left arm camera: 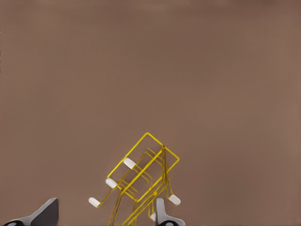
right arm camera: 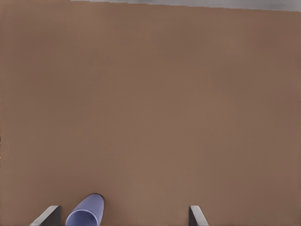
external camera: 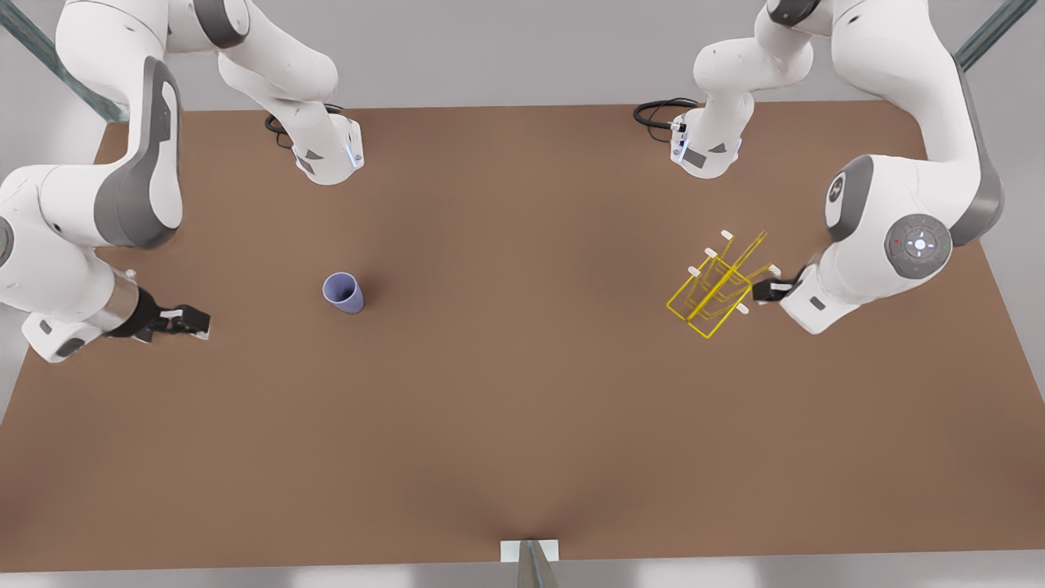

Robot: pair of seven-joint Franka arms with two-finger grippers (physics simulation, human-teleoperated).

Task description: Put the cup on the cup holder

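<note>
The lavender-blue cup (external camera: 344,292) stands upright on the brown table (external camera: 522,425), left of centre in the front view. My right gripper (external camera: 192,320) hovers low to the cup's left, apart from it and open. In the right wrist view the cup (right arm camera: 87,214) lies ahead between the spread fingers (right arm camera: 49,215), nearer one of them. The yellow wire cup holder (external camera: 718,286) with white-capped prongs stands at the front view's right. My left gripper (external camera: 771,287) is right at its edge, open; its wrist view shows the cup holder (left arm camera: 141,174) by one finger (left arm camera: 161,213).
Both arm bases (external camera: 326,155) stand at the table's far side with black cables beside them. A small white bracket (external camera: 529,551) sits at the near edge. Bare tabletop stretches between the cup and the rack.
</note>
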